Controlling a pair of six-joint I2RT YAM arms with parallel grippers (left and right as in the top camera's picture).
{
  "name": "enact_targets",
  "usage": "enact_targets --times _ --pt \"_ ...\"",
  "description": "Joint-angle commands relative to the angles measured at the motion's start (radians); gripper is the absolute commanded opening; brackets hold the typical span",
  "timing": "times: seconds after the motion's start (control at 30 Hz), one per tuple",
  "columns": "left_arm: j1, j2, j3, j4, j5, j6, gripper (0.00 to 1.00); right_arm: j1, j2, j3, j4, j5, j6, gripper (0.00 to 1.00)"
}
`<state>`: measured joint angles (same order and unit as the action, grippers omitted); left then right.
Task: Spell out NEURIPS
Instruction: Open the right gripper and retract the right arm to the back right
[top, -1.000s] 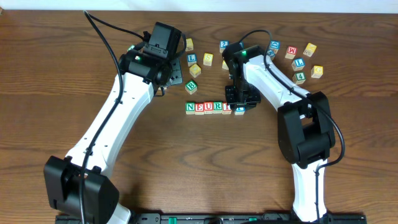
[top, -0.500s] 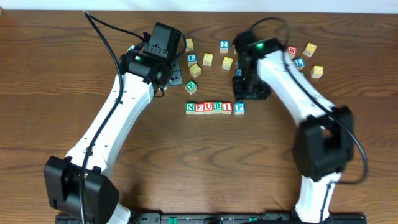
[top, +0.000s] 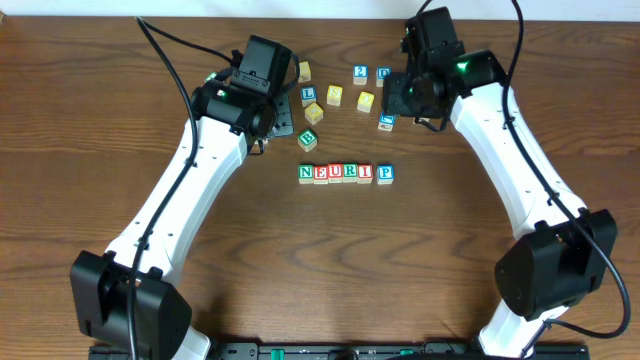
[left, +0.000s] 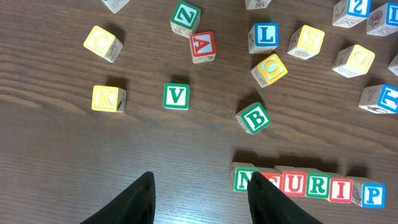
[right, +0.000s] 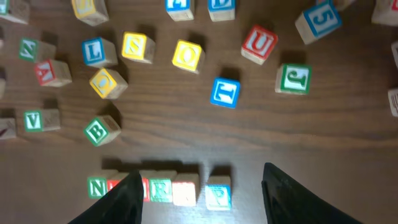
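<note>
The NEURIP row (top: 345, 173) is seen lying apart from the right gripper (right: 200, 177), whose fingers are held spread with nothing gripped.

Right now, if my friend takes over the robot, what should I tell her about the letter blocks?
Left gripper: open, holding nothing, near the N end of the row.
Right gripper: open, holding nothing.
Blocks: the row reads N E U R I P in the middle of the table. The P block sits a small gap away from the I block.
Done: six letters placed.
Left: the S. A yellow S block lies among the loose blocks behind the row, just right of the blue L block. Pick it up and set it after P.
</note>
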<state>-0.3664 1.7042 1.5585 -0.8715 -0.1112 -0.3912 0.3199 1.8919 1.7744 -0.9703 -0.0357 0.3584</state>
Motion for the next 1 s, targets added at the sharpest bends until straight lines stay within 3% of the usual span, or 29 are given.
enact_targets --times 0.0,0.97 --pt "0.003 0.010 -0.004 0.002 -0.010 0.041 0.48 -0.002 0.006 0.011 0.014 -0.008 0.019 0.57" --pt "0.003 0.010 -0.004 0.021 -0.010 0.058 0.48 -0.211 0.006 0.011 -0.084 0.008 0.022 0.62"
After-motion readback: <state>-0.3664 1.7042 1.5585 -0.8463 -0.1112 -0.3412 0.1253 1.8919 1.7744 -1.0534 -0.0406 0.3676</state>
